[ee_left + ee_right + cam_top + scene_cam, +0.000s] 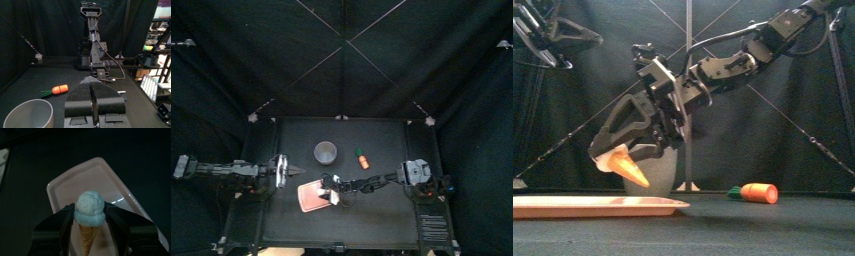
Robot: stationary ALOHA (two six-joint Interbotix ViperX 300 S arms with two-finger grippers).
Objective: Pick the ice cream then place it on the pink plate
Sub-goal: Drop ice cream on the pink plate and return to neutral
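Note:
The ice cream [89, 210], a pale blue scoop on an orange cone [631, 167], hangs tilted in my right gripper [90, 217], which is shut on it. It is held just above the pink plate [593, 206], whose flat surface [83, 180] lies directly below in the right wrist view. From above, the right gripper [333, 189] sits at the right edge of the plate [309, 197]. My left gripper [281, 172] rests at the table's left with its jaws together and nothing in them [93, 84].
A tall grey speckled cup [326, 152] stands behind the plate, right behind the held cone in the front view [663, 172]. A toy carrot [362, 158] lies to the right of the cup [758, 192].

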